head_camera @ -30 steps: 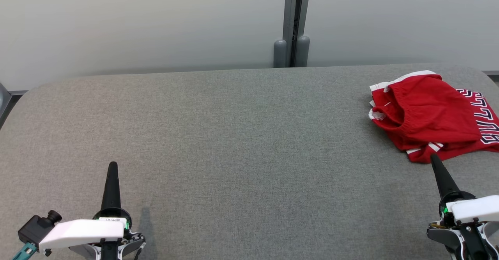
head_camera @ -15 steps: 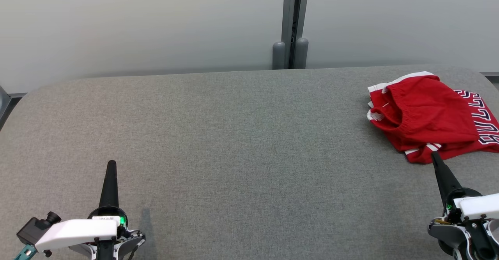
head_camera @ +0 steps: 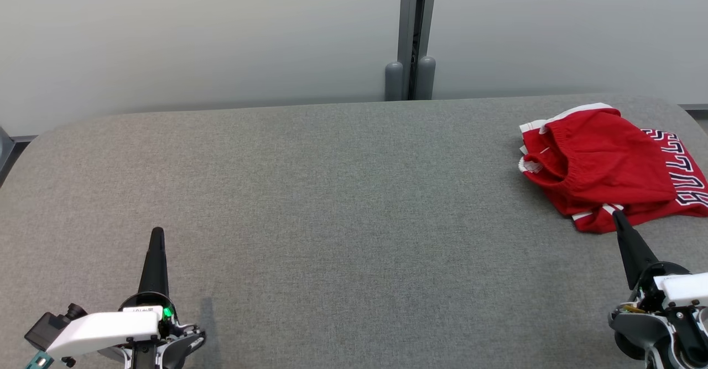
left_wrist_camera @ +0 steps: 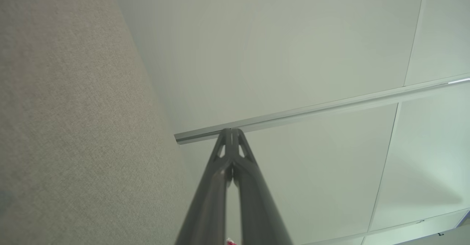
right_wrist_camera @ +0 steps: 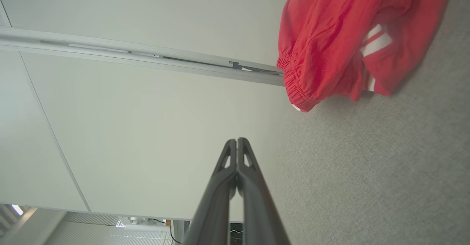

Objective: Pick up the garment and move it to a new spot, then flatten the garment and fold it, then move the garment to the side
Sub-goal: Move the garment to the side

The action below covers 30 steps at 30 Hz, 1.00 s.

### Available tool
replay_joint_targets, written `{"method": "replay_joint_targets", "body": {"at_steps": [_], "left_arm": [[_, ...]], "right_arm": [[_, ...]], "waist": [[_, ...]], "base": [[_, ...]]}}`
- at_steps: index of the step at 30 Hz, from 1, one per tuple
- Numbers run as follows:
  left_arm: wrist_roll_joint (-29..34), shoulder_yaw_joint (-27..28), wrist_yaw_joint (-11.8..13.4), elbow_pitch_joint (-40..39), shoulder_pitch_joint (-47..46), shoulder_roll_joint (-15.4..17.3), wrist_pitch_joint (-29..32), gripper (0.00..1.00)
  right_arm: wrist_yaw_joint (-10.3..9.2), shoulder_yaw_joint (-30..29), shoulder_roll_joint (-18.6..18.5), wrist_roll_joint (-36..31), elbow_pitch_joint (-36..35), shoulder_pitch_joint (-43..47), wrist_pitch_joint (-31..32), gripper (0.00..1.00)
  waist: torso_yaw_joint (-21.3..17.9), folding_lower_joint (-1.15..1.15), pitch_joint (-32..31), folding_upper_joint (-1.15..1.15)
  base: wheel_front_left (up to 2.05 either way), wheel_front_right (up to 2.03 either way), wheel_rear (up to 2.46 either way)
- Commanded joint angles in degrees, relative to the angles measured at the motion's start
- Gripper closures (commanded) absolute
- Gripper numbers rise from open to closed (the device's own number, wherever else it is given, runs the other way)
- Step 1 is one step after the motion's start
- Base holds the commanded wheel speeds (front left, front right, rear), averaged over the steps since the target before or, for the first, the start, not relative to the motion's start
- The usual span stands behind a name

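Observation:
The garment (head_camera: 605,161) is a pair of red shorts with white stripes and black-and-white lettering, lying crumpled at the far right of the grey table (head_camera: 332,192). In the right wrist view the garment (right_wrist_camera: 341,43) fills the upper right corner. My right gripper (head_camera: 615,214) is shut and empty, and its tip overlaps the garment's near hem in the head view. The right gripper (right_wrist_camera: 237,140) has its fingers pressed together with nothing between them. At the lower left my left gripper (head_camera: 157,230) is shut and empty, far from the garment. The left gripper (left_wrist_camera: 231,130) points along the table toward the wall.
A pale wall panel with a grey vertical post (head_camera: 412,31) rises right behind the table. The table's rounded corners curve away at the far left and far right.
The whole head view has shifted a little, so the camera moved. The right gripper's tip now overlaps the garment's near hem. The left gripper stays where it was.

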Motion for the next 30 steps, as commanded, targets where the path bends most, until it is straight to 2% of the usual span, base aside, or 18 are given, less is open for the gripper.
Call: {"method": "replay_joint_targets", "body": {"at_steps": [1, 19, 30], "left_arm": [[-1.1, 0.0, -0.3, -0.5, 0.3, 0.3, 0.1, 1.00], [-7.9, -0.1, -0.4, -1.2, 0.5, 0.4, 1.1, 1.00], [-7.7, -0.1, -0.4, -1.2, 0.5, 0.4, 1.1, 1.00]], "right_arm": [[0.12, -0.4, -0.2, 1.3, 0.1, -0.7, 0.6, 1.00], [0.13, -2.0, 0.2, 7.5, 1.4, -1.6, 3.5, 1.00], [0.13, -2.1, 0.3, 7.1, 1.4, -1.7, 3.5, 1.00]], "waist": [[0.0, 0.00, 0.0, 0.00], [-0.3, 0.00, -0.5, 0.00], [-0.3, 0.00, -0.5, 0.00]], "base": [[0.00, 0.00, 0.00], [0.00, 0.00, 0.00], [0.00, 0.00, 0.00]]}}
